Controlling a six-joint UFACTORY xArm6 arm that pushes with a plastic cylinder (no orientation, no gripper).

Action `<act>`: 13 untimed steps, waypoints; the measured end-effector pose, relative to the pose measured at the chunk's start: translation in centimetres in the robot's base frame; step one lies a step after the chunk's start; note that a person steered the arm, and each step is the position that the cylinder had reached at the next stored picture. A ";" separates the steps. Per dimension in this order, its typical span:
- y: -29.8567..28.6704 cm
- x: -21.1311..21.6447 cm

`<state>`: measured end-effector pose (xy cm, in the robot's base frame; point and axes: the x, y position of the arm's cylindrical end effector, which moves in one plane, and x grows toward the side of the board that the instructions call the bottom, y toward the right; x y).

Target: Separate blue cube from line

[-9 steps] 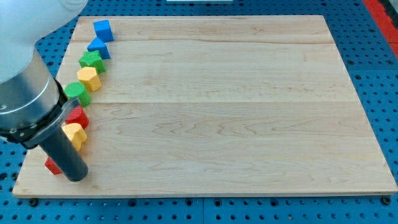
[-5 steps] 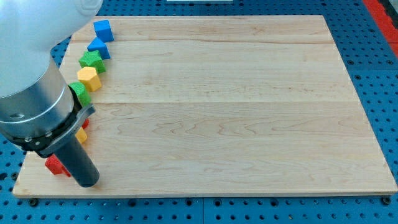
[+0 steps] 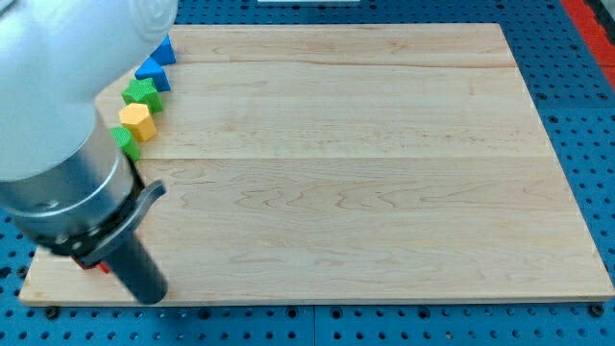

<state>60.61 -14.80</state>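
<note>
Blue cube (image 3: 168,48) at far left, mostly hidden behind the arm, facing and long axis unreadable, heading the block line, my tip (image 3: 152,294) near left, no claw fitted, only a rod

A row of blocks is arranged along the board (image 3: 384,173)'s left edge. The cube (image 3: 168,48) is placed at the view's top, largely hidden, followed downward by a triangular block (image 3: 152,69), a block (image 3: 142,92), a hexagonal block (image 3: 136,119) and another (image 3: 126,140), possibly round. The tip (image 3: 151,294) is positioned at the view's bottom left, beside a partly hidden block (image 3: 96,265).
</note>
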 end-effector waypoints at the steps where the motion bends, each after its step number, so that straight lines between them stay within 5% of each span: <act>1: 3.2 -6.6; 4: 8.7 -38.3; 5: 7.6 -41.4; 6: 1.5 -41.3; 7: -11.5 -41.3; 8: -15.2 -39.8; 13: 6.7 -36.3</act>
